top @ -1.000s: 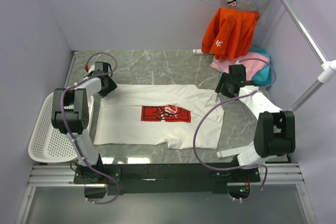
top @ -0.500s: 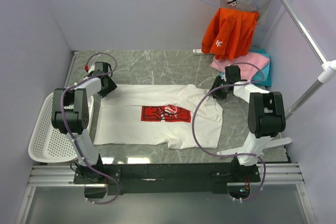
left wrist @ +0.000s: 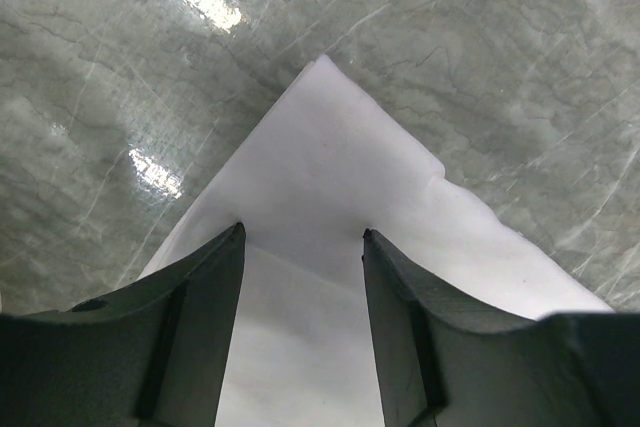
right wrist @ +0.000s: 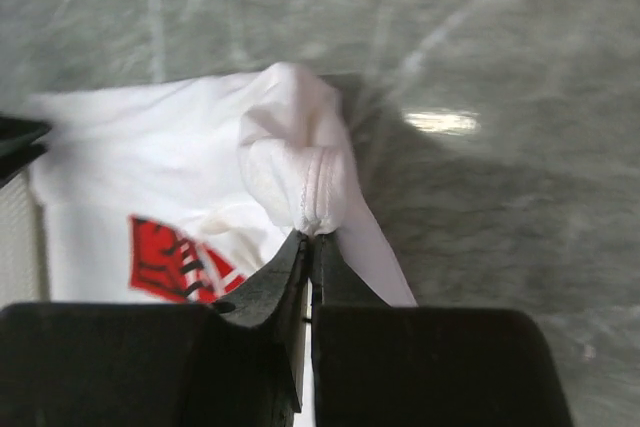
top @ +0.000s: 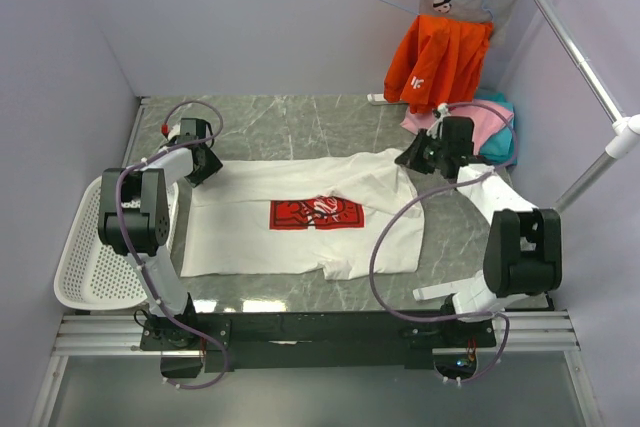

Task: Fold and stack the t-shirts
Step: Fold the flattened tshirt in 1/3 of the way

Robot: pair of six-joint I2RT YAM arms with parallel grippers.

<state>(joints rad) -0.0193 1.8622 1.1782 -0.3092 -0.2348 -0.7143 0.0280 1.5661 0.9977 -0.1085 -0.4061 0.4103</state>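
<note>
Right gripper [right wrist: 310, 239], open a second before, had clamped the white t-shirt [top: 250, 237] at its upper-right edge, apparently for folding; left gripper [left wrist: 303, 237] stood open astride a corner

White t-shirt [top: 240, 237]: print lettering was too small to read.
Pink t-shirt [top: 488, 124]: was mostly hidden behind right arm [top: 480, 187] and orange garment [top: 440, 62].
Teal t-shirt [top: 507, 144]: only an edge showed.
White basket [top: 85, 267]: was partly covered by left arm [top: 140, 212].
</note>
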